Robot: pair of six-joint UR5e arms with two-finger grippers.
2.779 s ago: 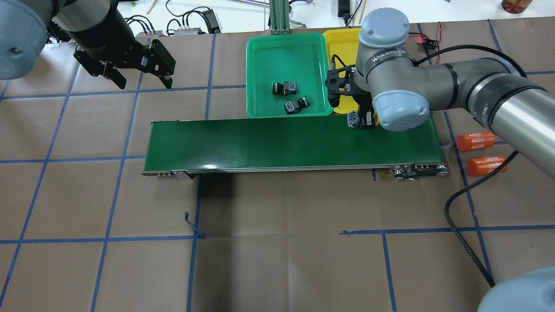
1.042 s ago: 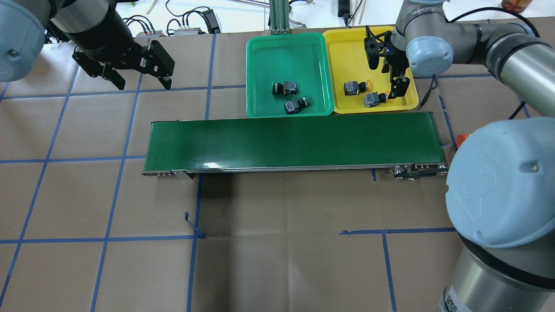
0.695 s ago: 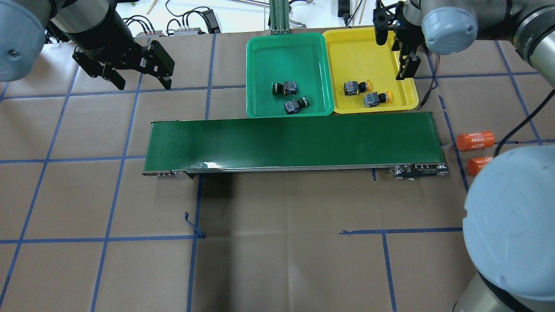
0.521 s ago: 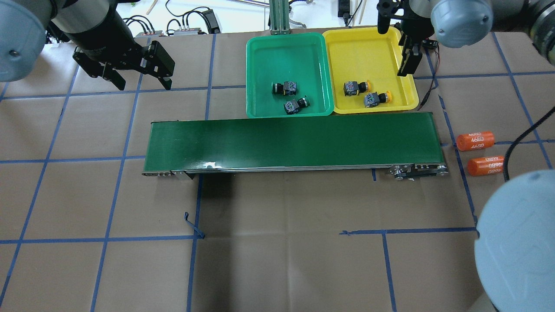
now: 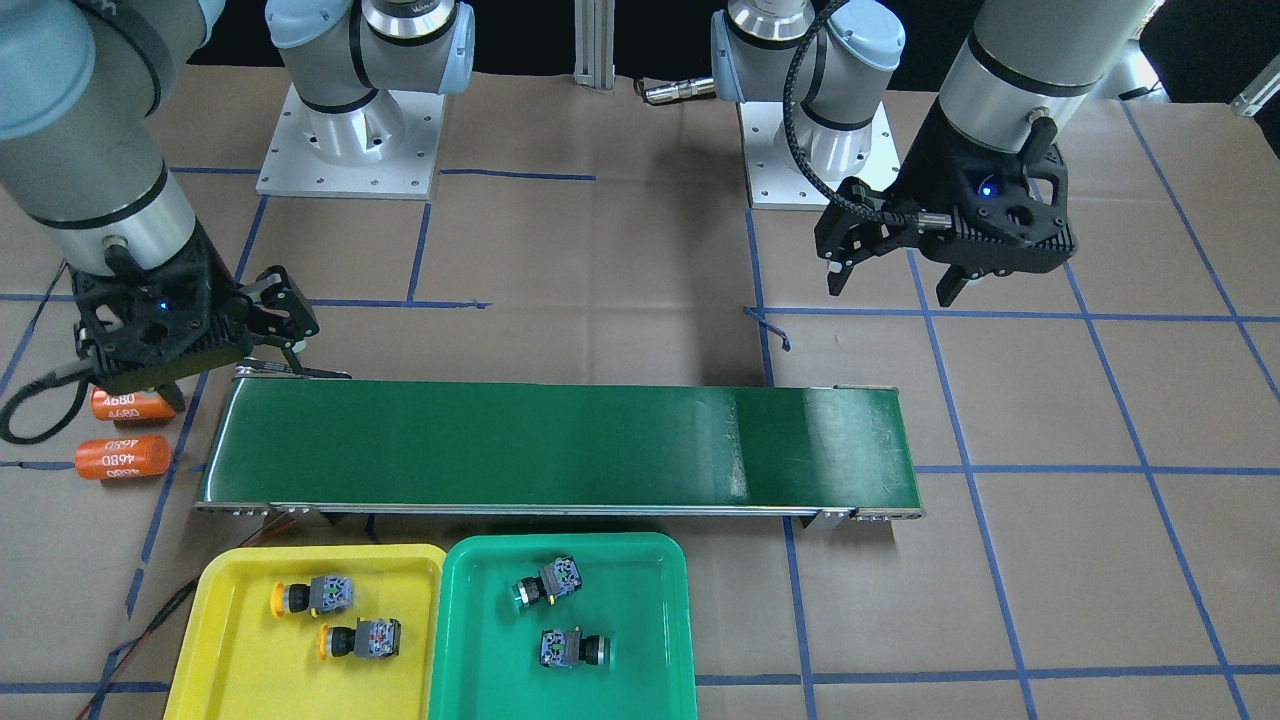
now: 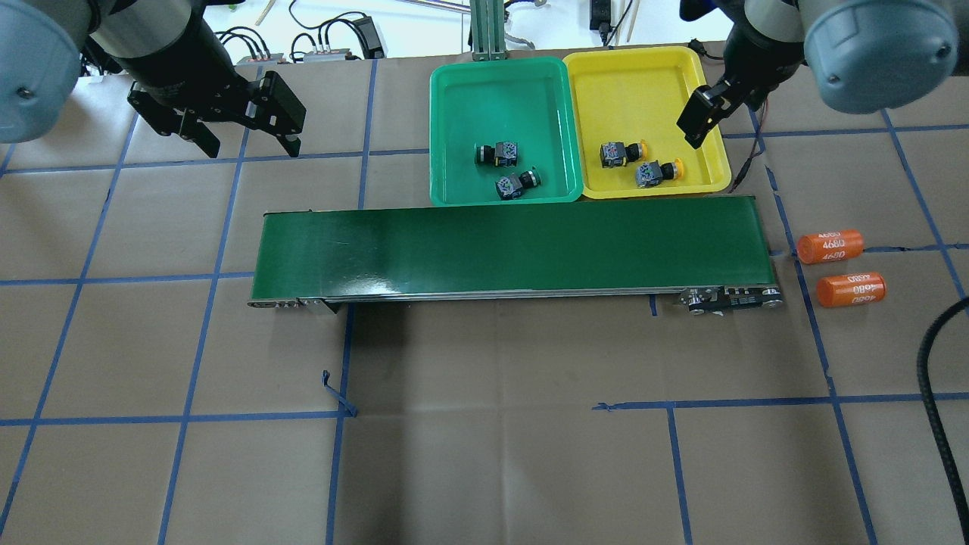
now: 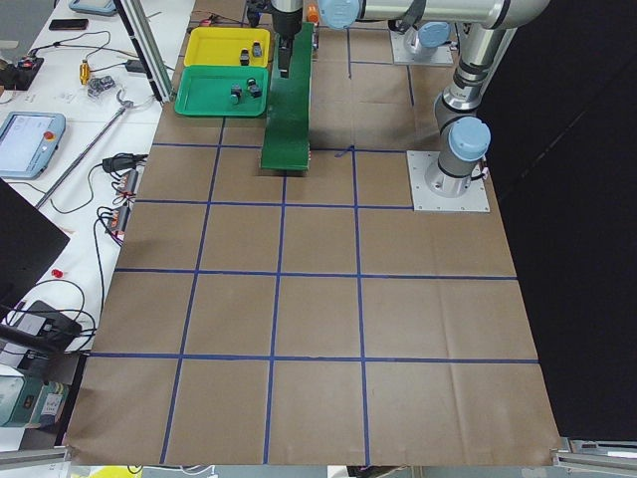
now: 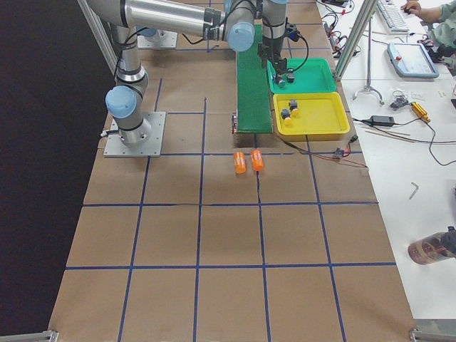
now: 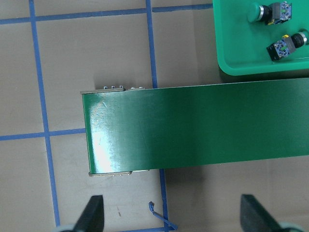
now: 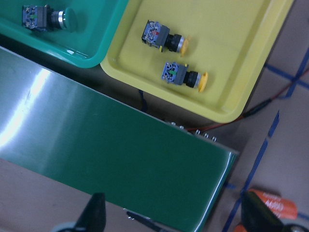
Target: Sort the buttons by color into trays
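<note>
A table (image 6: 484, 454) covered in brown paper and crossed by blue tape lines carries everything. The part nearest the robot holds only paper and tape.

The left gripper (image 6: 250, 136) hangs above the paper near the left end of the dark-green belt (image 6: 507, 246). Its fingers are spread wide with nothing between them. The belt lies across the middle of the table, and no button is on it. Two orange cylinders (image 6: 829, 246) lie on the paper just beyond its right end.

The right gripper (image 10: 174, 212) hovers high over the belt's right end. It is also wide open and empty, and its camera looks down on the yellow tray.

Beyond the belt's far edge the two trays sit side by side and touching. The green tray (image 6: 492, 91) is on the left and the yellow tray (image 6: 628, 83) on the right.

Both green-capped buttons (image 6: 497, 154) lie on their sides in the half of the green tray nearest the belt. Their long axes run roughly parallel to the belt, one cap pointing left and one right.

Both yellow-capped buttons (image 6: 619, 154) lie on their sides in the matching half of the yellow tray. They are close together but apart, with both caps pointing toward the tray's right edge.

Each colour is in its own tray, so the sorting looks finished and neither gripper has a button to reach for. If a yellow button needed moving, the right gripper is much the nearer. The buttons lie beyond its fingers, across the belt's far edge, so the fingers would best close across the block bodies.
</note>
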